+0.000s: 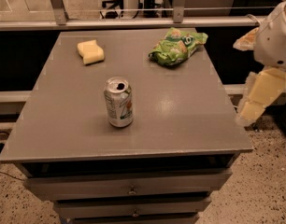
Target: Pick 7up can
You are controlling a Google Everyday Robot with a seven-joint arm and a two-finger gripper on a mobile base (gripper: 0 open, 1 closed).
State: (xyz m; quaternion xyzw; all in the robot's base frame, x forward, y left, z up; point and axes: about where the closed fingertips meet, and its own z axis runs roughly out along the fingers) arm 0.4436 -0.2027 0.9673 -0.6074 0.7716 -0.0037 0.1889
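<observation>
Approach step: gripper [241, 80] hovering well right of 7up can [118, 101], fingers [262, 94] spread wide.
Next is probably calling for reaching left, straddling the upright can.

On the drawer cabinet [194, 129], 7up can [118, 101] stands centre-front; sponge [90, 52] behind-left, snack bag [176, 45] behind-right; gripper [248, 78] beyond the right edge
</observation>
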